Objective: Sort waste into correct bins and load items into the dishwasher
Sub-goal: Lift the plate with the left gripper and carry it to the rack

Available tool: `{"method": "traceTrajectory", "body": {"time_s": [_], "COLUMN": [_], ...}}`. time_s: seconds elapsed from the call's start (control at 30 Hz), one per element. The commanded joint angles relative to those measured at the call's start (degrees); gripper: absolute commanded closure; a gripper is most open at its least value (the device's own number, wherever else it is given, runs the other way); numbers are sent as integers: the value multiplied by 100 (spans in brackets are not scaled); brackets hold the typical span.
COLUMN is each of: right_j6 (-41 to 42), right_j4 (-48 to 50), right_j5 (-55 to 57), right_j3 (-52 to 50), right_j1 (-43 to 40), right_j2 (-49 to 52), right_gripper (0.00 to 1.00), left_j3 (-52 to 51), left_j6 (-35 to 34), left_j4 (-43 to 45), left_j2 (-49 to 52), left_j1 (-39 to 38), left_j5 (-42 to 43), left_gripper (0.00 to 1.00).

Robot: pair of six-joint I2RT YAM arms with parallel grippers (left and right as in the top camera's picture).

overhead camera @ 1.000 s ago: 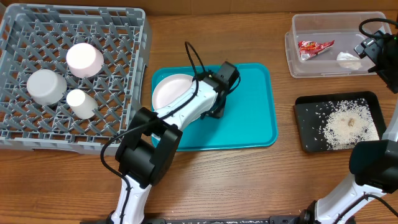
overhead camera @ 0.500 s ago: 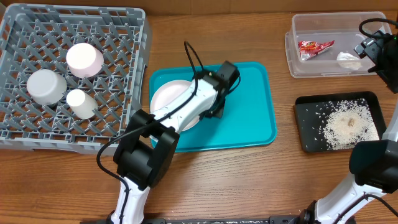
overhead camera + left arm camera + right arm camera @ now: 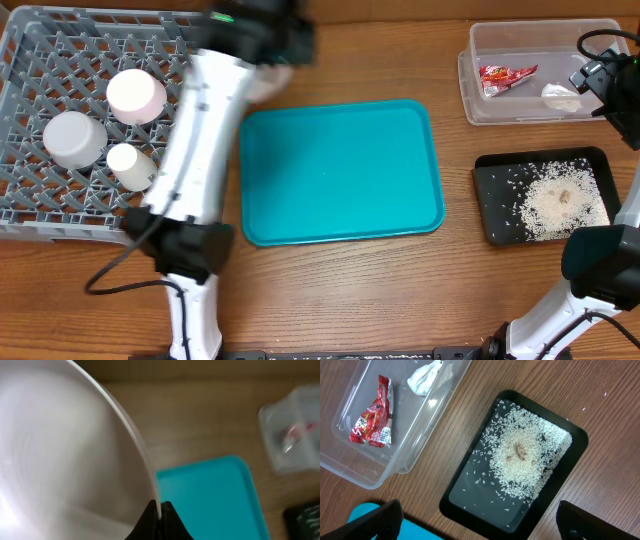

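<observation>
The task is judged to be nearly finished. The red wrapper point(image 3: 505, 77) and the white tissue point(image 3: 560, 95) are seen inside the clear tub point(image 3: 470, 95) at the upper right of the overhead view. The rice crumbs point(image 3: 560, 200) are spread in the black bin point(image 3: 485, 200) below it. In the grey rack point(image 3: 70, 232) at the upper left, the small cup point(image 3: 128, 165) and the two bowls point(image 3: 136, 93) point(image 3: 73, 138) are already placed on the lattice floor.

Only the flat plate point(image 3: 65, 460) is left. It is pinched by its rim in the left hand point(image 3: 160, 512), which is closed tightly on it. In the overhead view the left arm appears blurred at the top of the frame, by the right wall of the rack, so the exact place of the plate cannot be told there. The teal tray point(image 3: 340, 170) in the middle of the worktop point(image 3: 340, 290) carries nothing.

The right hand point(image 3: 482, 522) is spread wide and holds nothing, above the two bins.

What remains, it is judged, is to set the plate into the rack and release it
</observation>
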Motion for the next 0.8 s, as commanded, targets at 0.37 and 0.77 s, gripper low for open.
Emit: {"method": "traceTrajectory", "body": {"time_s": [0.37,0.77], "right_j6": [-2,-2], "right_j4": [11,11], "right_j5": [35,35], "right_j3": [68,68], "right_j1": [-9,-9], "right_j2": [-22,-22], "right_gripper": [0,0], "left_j3": [-122,-116], "left_j6": [758,970], "left_j4": [1338,358], "left_j2": [824,1244], "left_j1": [2179,2455], "left_j5": [5440,4516], "left_gripper": [96,96]}}
